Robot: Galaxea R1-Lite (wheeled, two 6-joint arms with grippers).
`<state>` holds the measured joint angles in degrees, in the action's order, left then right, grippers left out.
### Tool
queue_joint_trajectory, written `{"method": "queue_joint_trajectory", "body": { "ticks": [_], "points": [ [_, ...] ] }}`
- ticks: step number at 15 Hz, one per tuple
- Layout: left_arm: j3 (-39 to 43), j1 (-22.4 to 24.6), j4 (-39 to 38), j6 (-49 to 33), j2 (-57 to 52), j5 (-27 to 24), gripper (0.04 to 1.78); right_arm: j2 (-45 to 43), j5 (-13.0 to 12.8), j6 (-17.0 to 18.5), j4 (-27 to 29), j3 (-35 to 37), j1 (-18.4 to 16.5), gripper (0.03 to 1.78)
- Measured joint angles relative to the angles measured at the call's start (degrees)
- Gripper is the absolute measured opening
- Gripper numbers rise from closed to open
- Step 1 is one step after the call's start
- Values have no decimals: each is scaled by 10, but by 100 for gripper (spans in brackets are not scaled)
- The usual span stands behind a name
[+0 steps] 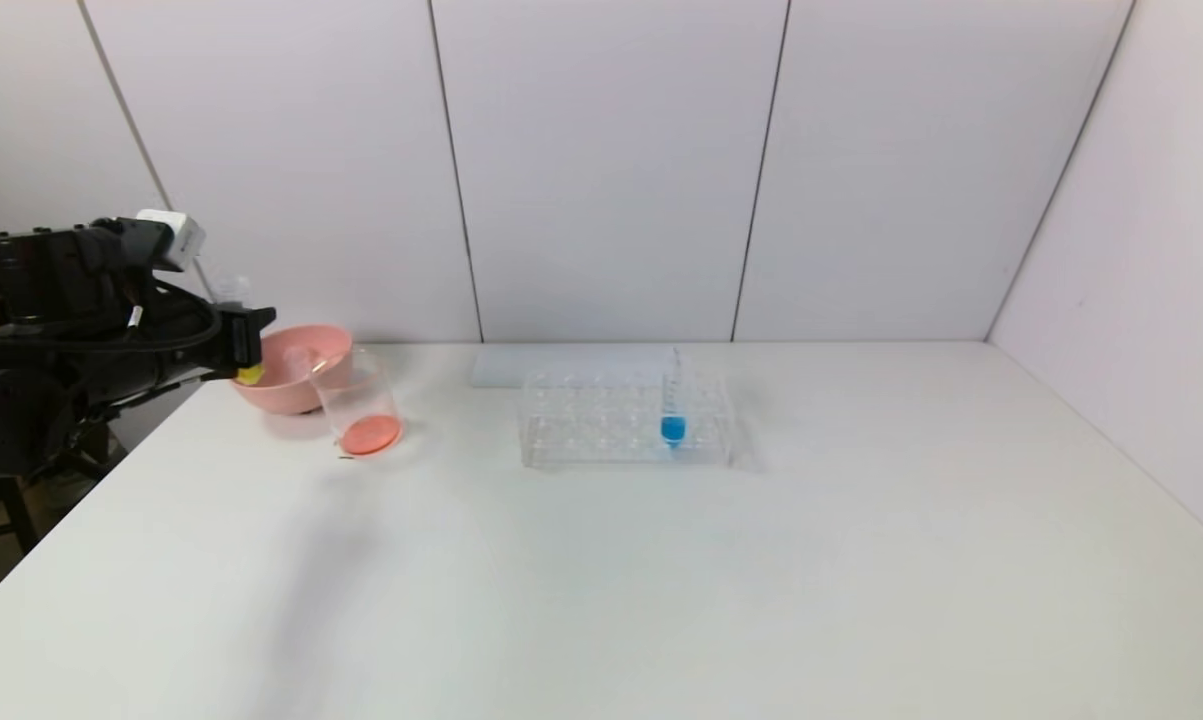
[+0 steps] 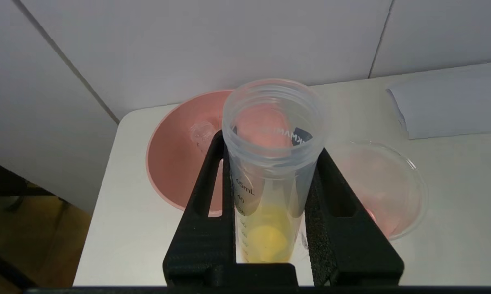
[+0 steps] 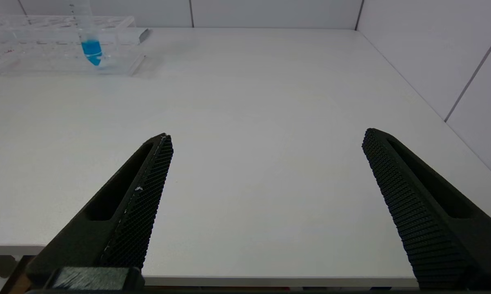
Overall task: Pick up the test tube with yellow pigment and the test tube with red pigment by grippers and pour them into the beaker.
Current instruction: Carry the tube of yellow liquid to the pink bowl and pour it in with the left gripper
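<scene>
My left gripper (image 1: 249,340) is shut on the test tube with yellow pigment (image 1: 250,374), held about upright above the table's far left, beside the pink bowl and left of the beaker (image 1: 359,405). In the left wrist view the two black fingers (image 2: 212,183) clamp the tube (image 2: 269,228), with yellow liquid in its bottom. The beaker (image 2: 376,188) holds a thin layer of red-orange liquid. No tube with red liquid shows; a clear, empty-looking tube (image 2: 200,130) lies in the bowl. My right gripper (image 3: 267,136) is open and empty over the table's near edge, out of the head view.
The pink bowl (image 1: 333,345) stands just behind the beaker; it also shows in the left wrist view (image 2: 172,163). A clear tube rack (image 1: 601,425) in the far middle holds a tube with blue liquid (image 1: 673,428). A white sheet (image 1: 531,365) lies behind the rack.
</scene>
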<state>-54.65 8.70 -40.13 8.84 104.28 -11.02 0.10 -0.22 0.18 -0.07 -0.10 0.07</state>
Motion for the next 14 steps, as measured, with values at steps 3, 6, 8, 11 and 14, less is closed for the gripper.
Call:
{"method": "queue_joint_trajectory", "body": {
  "ticks": [3,6,8,11,14],
  "points": [
    [-4,5,1,23,11,-9,49,0,0,0,0,0,0,170],
    [-14,5,16,50,20,-9,49,0,0,0,0,0,0,170],
    [-16,5,25,58,23,-9,49,0,0,0,0,0,0,170],
    [-17,4,26,60,26,-10,49,0,0,0,0,0,0,170],
    [-17,2,26,64,29,-10,49,0,0,0,0,0,0,170]
  ]
}}
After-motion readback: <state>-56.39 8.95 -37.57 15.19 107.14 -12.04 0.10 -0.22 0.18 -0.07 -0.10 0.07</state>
